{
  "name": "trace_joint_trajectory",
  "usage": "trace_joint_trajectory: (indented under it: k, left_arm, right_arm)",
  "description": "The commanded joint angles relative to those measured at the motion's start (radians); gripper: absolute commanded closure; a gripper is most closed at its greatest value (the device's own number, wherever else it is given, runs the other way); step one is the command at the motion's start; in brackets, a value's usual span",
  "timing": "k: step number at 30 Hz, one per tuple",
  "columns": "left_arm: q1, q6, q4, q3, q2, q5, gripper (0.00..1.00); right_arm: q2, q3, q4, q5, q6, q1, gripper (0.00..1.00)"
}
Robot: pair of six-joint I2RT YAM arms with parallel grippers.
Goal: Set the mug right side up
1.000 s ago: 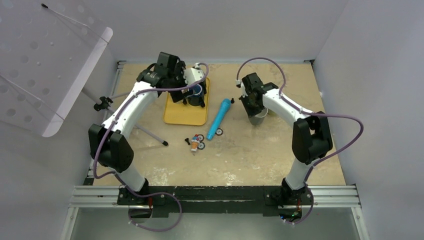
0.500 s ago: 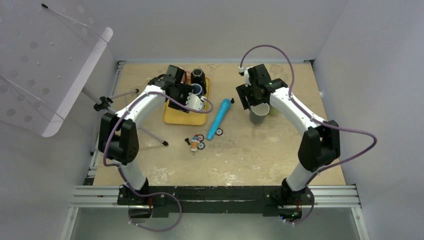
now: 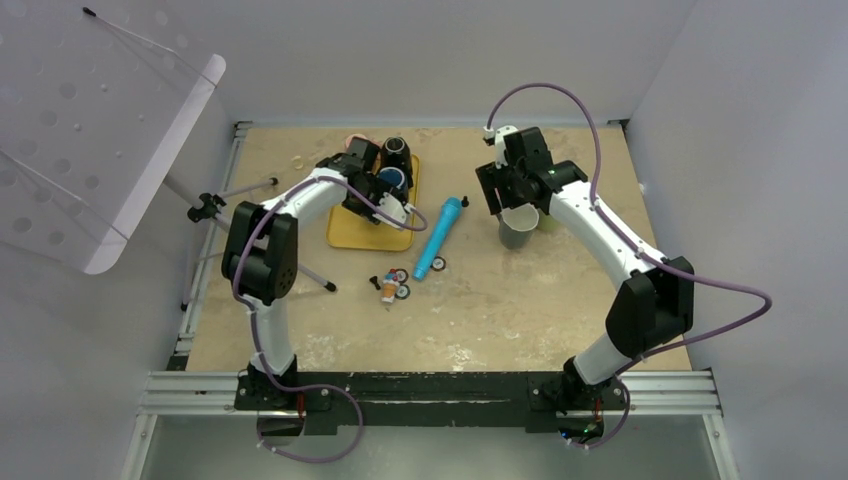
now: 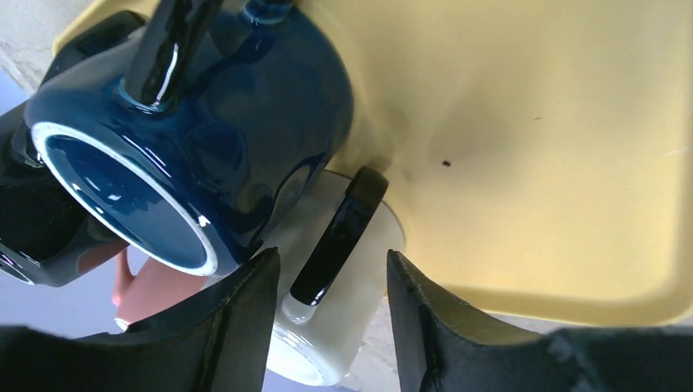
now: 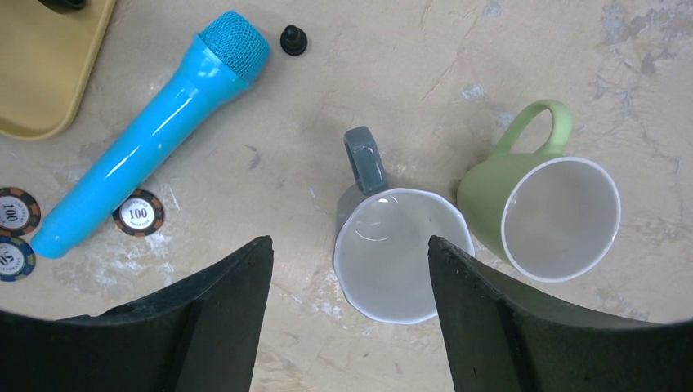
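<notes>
From above, you see the grey ceramic mug standing mouth up on the table at 3 o'clock from its centre, straight under the right gripper. A pale green mug is just beside it. The left gripper hangs over the yellow plastic tray.

Your left wrist view shows its fingers apart. Just ahead of them is the black handle of a white mug. A glossy dark blue mug stands upside down at 10 o'clock.

In your right wrist view the fingers stand wide apart, holding nothing. The grey mug is upright below them, handle at 12 o'clock and pale inside showing. A bright blue toy microphone lies at 9 o'clock.
</notes>
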Motion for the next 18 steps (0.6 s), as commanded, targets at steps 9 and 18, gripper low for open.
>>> trace_joint_trajectory:
  k: [9,18]
  left_arm:
    - [0.018,0.150,0.165,-0.100,0.003,-0.054,0.74]
    - [0.020,-0.099,0.083,-0.065,-0.154,0.003,1.00]
  right_arm:
    - [-0.054,-0.006,0.042,-0.045,-0.012,-0.003,0.28]
    - [-0.132,-0.024,0.071,-0.096,0.000,-0.003,0.27]
